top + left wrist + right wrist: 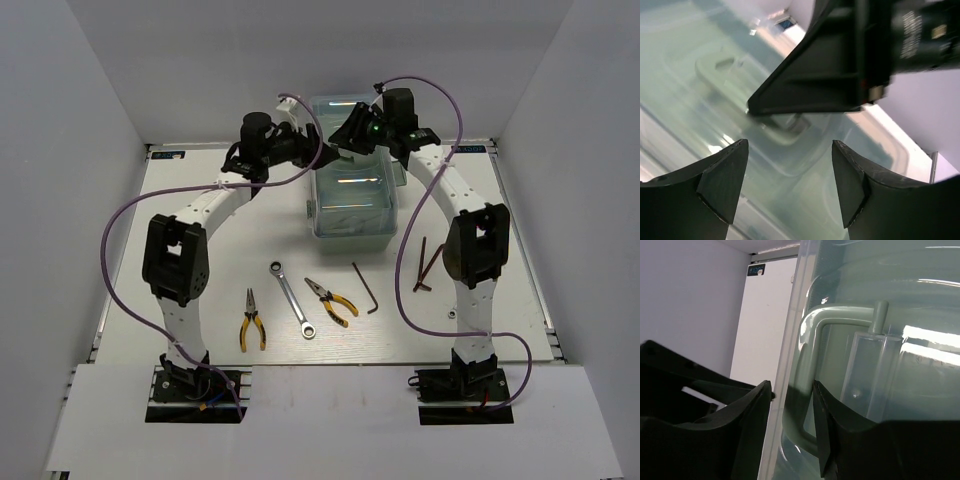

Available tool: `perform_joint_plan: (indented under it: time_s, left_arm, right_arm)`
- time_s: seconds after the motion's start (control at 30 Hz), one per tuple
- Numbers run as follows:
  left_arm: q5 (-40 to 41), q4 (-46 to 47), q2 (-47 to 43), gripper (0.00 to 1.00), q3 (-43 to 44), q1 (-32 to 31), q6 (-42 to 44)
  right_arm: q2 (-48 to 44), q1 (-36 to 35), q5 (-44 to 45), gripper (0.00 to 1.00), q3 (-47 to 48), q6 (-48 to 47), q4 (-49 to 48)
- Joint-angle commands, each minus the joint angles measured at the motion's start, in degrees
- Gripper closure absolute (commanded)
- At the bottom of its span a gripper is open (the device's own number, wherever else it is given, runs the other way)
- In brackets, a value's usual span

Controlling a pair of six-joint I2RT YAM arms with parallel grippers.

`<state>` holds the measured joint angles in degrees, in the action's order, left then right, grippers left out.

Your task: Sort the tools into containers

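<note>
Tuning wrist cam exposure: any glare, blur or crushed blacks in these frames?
Top external: even light, sharp, faint streaks on the toolbox lid. Left wrist: lid soft, out of focus; right hand a near-black silhouette. Right wrist: bright glare bands on the lid, own fingers crushed to black, handle readable.

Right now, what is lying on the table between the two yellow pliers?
A silver wrench lies between the left pliers and the right pliers. The top view shows it.
</note>
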<state>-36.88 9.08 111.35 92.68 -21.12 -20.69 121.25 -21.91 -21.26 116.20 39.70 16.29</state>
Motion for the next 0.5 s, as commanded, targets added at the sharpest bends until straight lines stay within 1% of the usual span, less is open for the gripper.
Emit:
perform_joint_plan:
  time_s: [0.0,0.03,0.3,0.47]
  left_arm:
    - [2.16,-4.07,-0.87,0.23,1.97,-0.41,0.74]
    - [2.17,-4.07,-0.35,0.23,2.58,-0.41,0.74]
    - [2.17,-5.30,2.20,0.23,5.22,-0.41,0.74]
    - [1.64,-8.46,4.31,0.23,8.21,-0.94,0.74]
  right_arm:
    - [-0.84,-0.33,-4.84,0.55,0.08,2.22,-4.08]
    - [-0.67,-0.32,-4.85,0.56,0.08,2.31,-4.25]
    - [-0.75,0.11,-5.99,0.56,-0.27,3.62,-5.04]
    - [-0.93,0.38,-6.87,0.56,-0.45,4.24,-5.66]
